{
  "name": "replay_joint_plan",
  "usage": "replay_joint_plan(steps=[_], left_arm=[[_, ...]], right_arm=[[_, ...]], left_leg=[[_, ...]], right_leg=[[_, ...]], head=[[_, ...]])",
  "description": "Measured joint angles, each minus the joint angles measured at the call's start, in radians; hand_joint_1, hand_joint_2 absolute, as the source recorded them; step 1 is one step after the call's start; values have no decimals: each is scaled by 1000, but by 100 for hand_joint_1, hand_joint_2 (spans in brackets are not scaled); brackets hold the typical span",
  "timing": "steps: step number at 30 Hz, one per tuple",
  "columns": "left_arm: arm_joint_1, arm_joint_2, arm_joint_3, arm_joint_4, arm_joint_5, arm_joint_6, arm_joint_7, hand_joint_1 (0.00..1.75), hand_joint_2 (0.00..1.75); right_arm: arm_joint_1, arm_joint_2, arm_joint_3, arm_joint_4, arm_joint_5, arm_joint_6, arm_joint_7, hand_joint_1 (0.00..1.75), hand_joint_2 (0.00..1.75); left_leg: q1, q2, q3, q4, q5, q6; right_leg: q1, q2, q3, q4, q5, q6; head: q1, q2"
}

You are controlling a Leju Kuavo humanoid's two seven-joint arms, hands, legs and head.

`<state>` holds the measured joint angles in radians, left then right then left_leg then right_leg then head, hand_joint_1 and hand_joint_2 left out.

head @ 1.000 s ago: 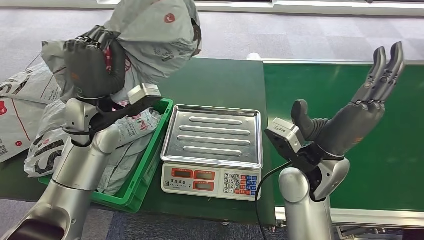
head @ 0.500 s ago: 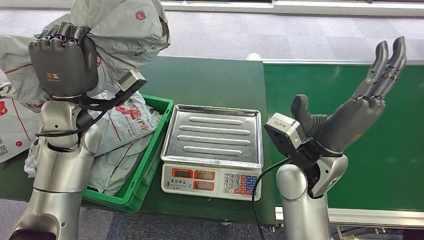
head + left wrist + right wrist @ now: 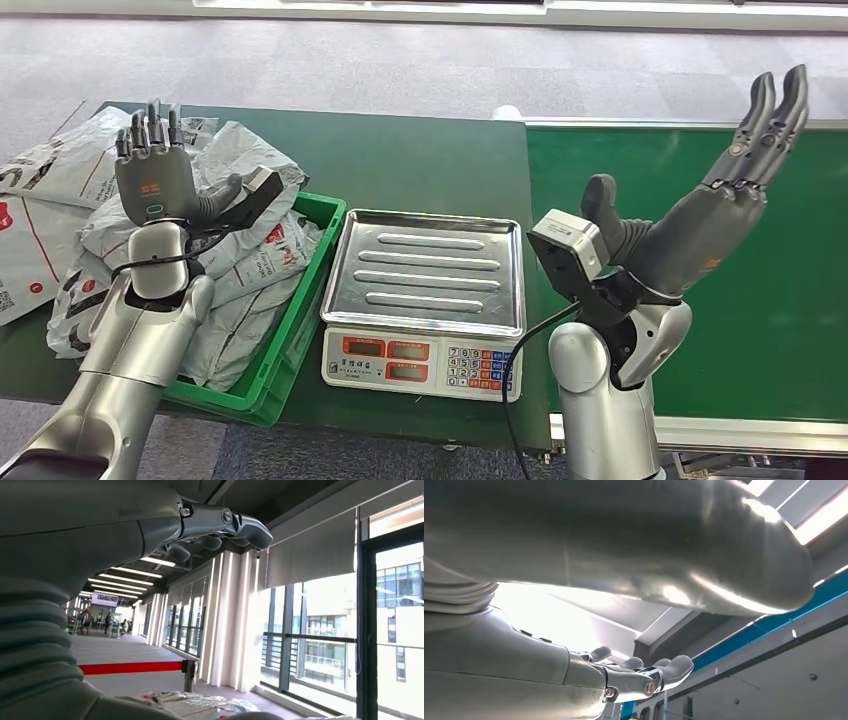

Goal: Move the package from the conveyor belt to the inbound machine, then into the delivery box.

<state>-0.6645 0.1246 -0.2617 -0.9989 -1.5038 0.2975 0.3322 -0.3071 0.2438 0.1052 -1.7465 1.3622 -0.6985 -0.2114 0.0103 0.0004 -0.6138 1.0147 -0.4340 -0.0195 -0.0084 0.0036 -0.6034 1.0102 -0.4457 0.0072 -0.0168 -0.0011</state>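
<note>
- The package (image 3: 250,165), a grey mailer, is lying at the top of the heap in the green delivery box (image 3: 305,310), just behind the left hand (image 3: 155,180).
- The left hand is hovering above the box, fingers spread and pointing up, gripping nothing.
- The right hand (image 3: 725,190) is hanging raised over the conveyor belt (image 3: 780,300), fingers extended, holding nothing.
- The box is brimming with grey mailers; several are spilling over its far rim onto the table (image 3: 420,165).
- The scale tray (image 3: 430,270) is sitting bare between box and belt.
- Risk: the package is looking loosely perched, so a lowering arm could be nudging it off the pile.
</note>
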Motion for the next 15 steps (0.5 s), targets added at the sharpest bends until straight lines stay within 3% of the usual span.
replay_joint_plan(steps=[4,7,9,11,13,15], left_arm=[[2,0,10,12,0,61,-23,0,0],[14,-15,42,-13,22,166,-107,0,0],[39,-36,74,-76,125,254,-284,0,0],[74,-68,109,-189,380,281,-579,0,0],[113,-104,133,-326,786,209,-839,0,0],[144,-128,145,-430,1114,116,-945,0,0]], right_arm=[[-3,0,0,4,-3,0,6,0,0],[-5,-1,0,6,-4,0,9,0,0],[-5,-2,0,7,-11,0,4,0,0],[-4,-3,0,7,-26,0,-14,0,0],[-5,-3,0,9,-53,0,-44,0,0],[-7,-3,0,14,-88,0,-69,0,0]], left_leg=[[0,0,0,0,0,0],[0,0,0,0,0,0],[0,0,0,0,0,0],[0,-1,-1,0,0,0],[0,-1,-2,0,-1,1],[0,1,-2,0,-2,2]], right_leg=[[0,0,0,0,0,0],[0,0,0,0,0,0],[0,0,0,0,0,0],[0,-1,0,0,0,0],[-1,-1,0,0,0,0],[-1,0,-1,0,-1,0]], head=[[0,0],[0,0],[0,0],[0,0],[0,0],[0,0]])
